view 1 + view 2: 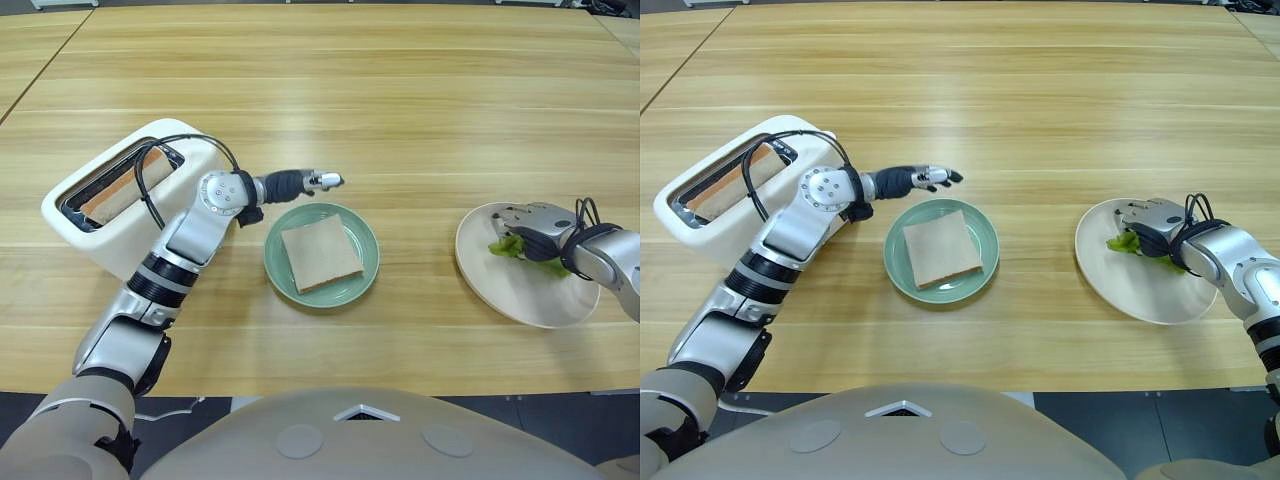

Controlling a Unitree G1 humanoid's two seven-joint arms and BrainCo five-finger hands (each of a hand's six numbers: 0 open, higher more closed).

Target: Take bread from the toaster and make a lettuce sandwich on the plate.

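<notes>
Worktop (420, 90): light wood planks, runs across the whole scene; the far half is bare wood.
Toaster (92, 243): white, far left, slot facing up, set at an angle to the near edge.
Toaster bread (112, 192): one brown-crusted slice sits down in the slot, top edge showing.
Green plate (362, 238): round, centre of worktop, just right of the toaster, not touching it.
Bread slice (320, 253): square, pale, lies flat in the middle of the green plate, slightly rotated.
Cream plate (520, 295): round, right side, well apart from the green plate.
Lettuce (508, 246): green leaf on the far part of the cream plate, mostly covered by the hand; bits show at the fingertips and under the palm.
Left robot hand (300, 182): over the worktop just beyond the far-left rim of the green plate, right of the toaster; fingers stretched out close together, pointing right, holding nothing.
Right robot hand (535, 222): comes in from the right, palm down over the far part of the cream plate; fingers curled down and pinching the lettuce, leaf resting on the plate.
</notes>
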